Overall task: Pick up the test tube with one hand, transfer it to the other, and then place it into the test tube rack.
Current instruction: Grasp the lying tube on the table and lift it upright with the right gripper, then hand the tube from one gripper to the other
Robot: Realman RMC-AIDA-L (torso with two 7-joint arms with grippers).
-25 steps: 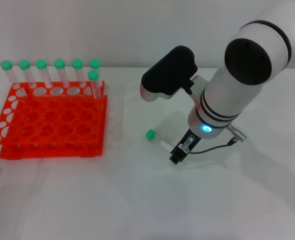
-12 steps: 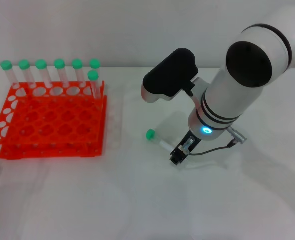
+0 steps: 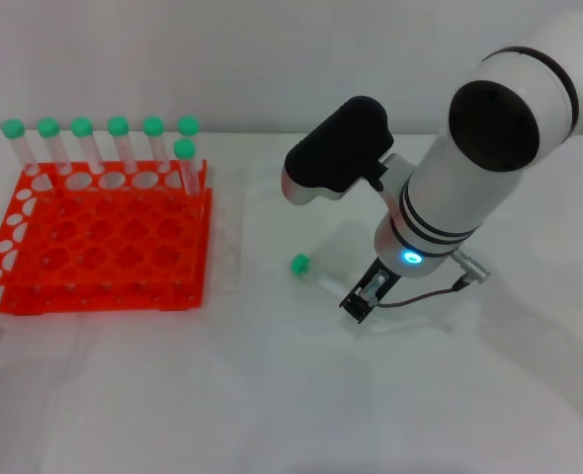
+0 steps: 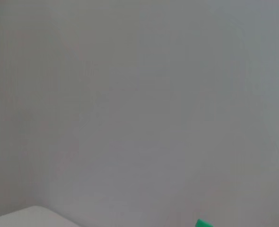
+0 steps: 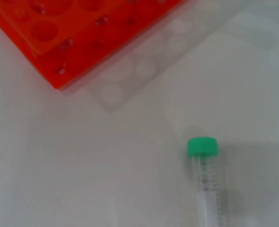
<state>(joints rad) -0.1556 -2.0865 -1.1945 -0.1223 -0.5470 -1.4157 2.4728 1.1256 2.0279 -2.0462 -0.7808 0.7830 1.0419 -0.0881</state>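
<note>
A clear test tube with a green cap (image 3: 298, 264) lies on the white table, right of the orange-red test tube rack (image 3: 104, 267). My right gripper (image 3: 358, 302) is down at the table, at the tube's pointed end, under the white arm with the glowing blue light. The right wrist view shows the tube (image 5: 206, 179) lying flat and a corner of the rack (image 5: 82, 33). My left arm is out of the head view. The left wrist view shows a blank grey surface and a speck of green (image 4: 203, 223) at its edge.
Several green-capped tubes (image 3: 119, 148) stand upright along the rack's back row. A grey cable and plug (image 3: 469, 269) hang off the right wrist. The white table (image 3: 272, 395) runs from the rack to the front edge.
The right gripper has closed further at the tube's tip. The tube's green cap has moved a touch with it.
</note>
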